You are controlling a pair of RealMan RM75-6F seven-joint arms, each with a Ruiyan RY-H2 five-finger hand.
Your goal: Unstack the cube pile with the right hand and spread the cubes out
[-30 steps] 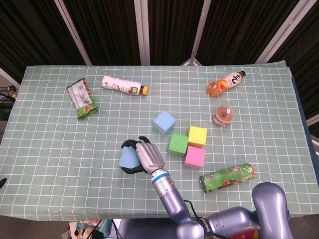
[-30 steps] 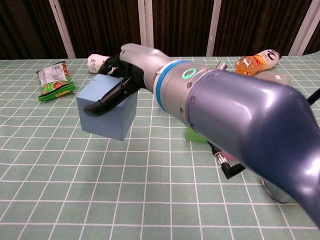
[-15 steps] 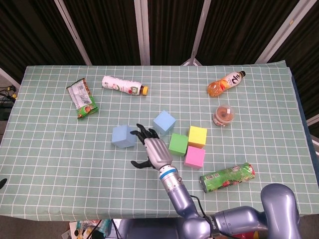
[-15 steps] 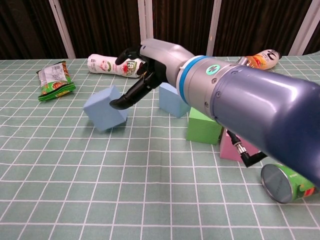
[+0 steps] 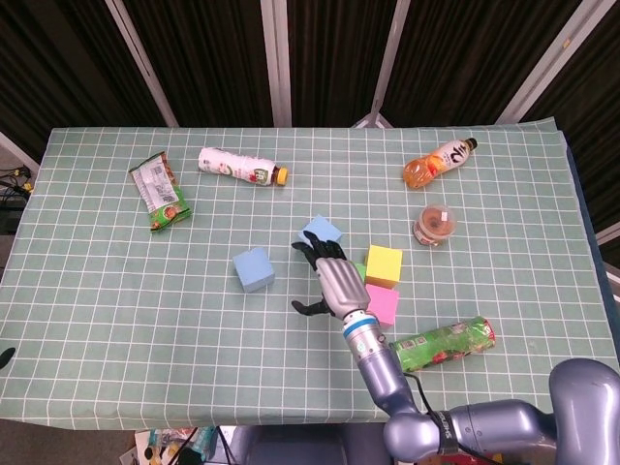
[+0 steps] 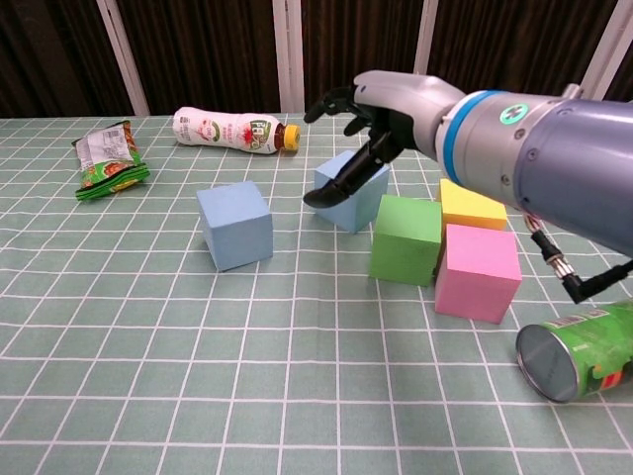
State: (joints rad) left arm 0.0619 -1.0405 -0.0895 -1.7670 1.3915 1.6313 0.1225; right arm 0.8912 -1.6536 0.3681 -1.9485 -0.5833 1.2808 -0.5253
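Note:
All the cubes lie singly on the green checked cloth. A blue cube (image 5: pixel 253 269) (image 6: pixel 235 225) stands alone to the left. A lighter blue cube (image 5: pixel 322 231) (image 6: pixel 346 188), a green cube (image 6: pixel 406 238), a yellow cube (image 5: pixel 384 265) (image 6: pixel 471 205) and a pink cube (image 5: pixel 381 303) (image 6: pixel 478 271) cluster to its right. My right hand (image 5: pixel 329 276) (image 6: pixel 391 111) hovers over that cluster with fingers spread and holds nothing. In the head view it hides most of the green cube. My left hand is out of sight.
A white bottle (image 5: pixel 240 166) and a snack bag (image 5: pixel 160 194) lie at the far left. An orange juice bottle (image 5: pixel 439 161) and a small cup (image 5: pixel 435 224) are at the far right. A green can (image 5: pixel 442 345) lies on its side by the pink cube.
My right hand let go of the blue cube, which now sits flat on the cloth. The hand then swung right and opened over the cube cluster.

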